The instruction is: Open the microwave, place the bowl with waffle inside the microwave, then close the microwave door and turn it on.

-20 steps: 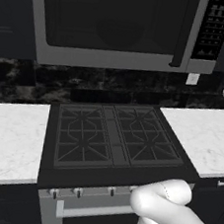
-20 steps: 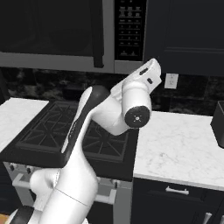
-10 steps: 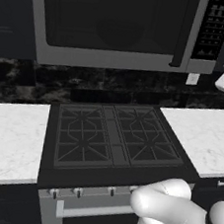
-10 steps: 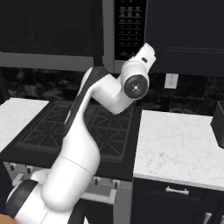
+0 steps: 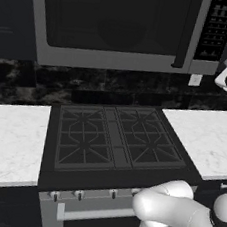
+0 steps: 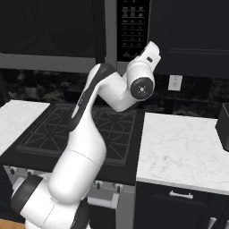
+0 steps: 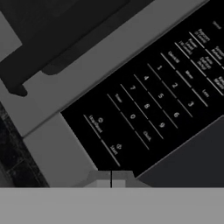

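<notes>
The microwave (image 5: 112,61) hangs above the stove, and the microwave door (image 5: 112,19) is shut, its dark vertical handle (image 5: 182,38) at the right edge. Right of the handle is the black keypad strip (image 6: 133,27). My gripper (image 7: 111,180) is shut with nothing in it, its tips close in front of the lower corner of the keypad (image 7: 148,113). In the right base view the hand (image 6: 151,53) is raised against the keypad's lower part. The bowl and the waffle are hidden. A dim rounded shape shows behind the door glass, and I cannot tell what it is.
A black gas stove (image 5: 115,138) sits below, with white marble counters on the left (image 5: 9,138) and right (image 6: 183,152). A dark box (image 6: 223,126) stands at the right counter's far edge. A wall outlet (image 6: 175,82) is on the backsplash.
The arm has lifted the hand up and in toward the microwave's keypad. The gripper has stayed shut and the door has stayed shut.
</notes>
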